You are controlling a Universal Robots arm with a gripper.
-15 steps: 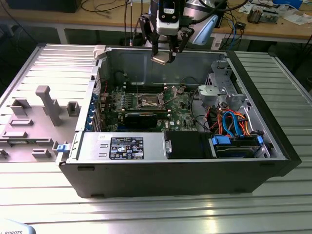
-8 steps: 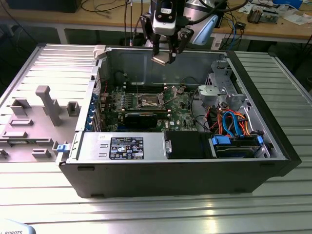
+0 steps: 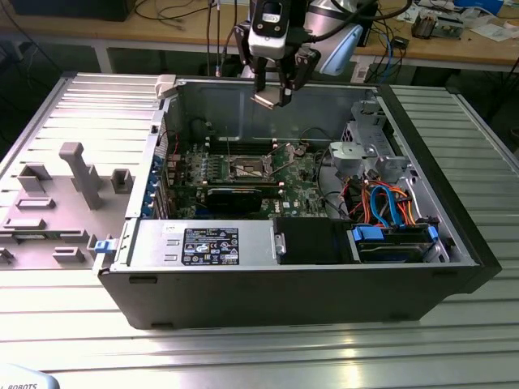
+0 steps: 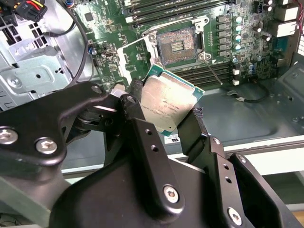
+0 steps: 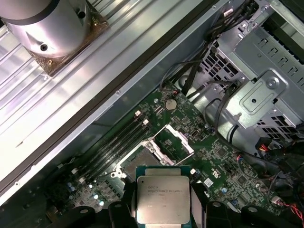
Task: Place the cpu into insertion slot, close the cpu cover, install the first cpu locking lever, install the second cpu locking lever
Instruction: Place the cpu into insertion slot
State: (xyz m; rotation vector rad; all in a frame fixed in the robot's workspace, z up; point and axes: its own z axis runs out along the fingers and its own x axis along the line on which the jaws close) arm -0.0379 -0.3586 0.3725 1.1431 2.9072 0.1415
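The cpu [image 4: 167, 100] is a small square chip with a silvery top, and my gripper [image 4: 166, 107] is shut on its two opposite edges. In the exterior view the gripper [image 3: 272, 91] hangs over the back wall of the open computer case, with the cpu [image 3: 267, 99] well above the board. The insertion slot [image 3: 249, 169] lies below and nearer the camera, its dark centre bare in both wrist views [image 4: 176, 45] [image 5: 137, 164]. The cpu cover [image 5: 182, 139] stands swung up beside the slot, also seen as a thin metal frame [image 4: 124, 52].
A metal drive cage [image 3: 365, 154] with blue and orange cables fills the case's side at the exterior view's right. A long black card [image 3: 235, 197] lies in front of the slot. A grey fixture tray [image 3: 57, 203] sits outside the case at the exterior view's left.
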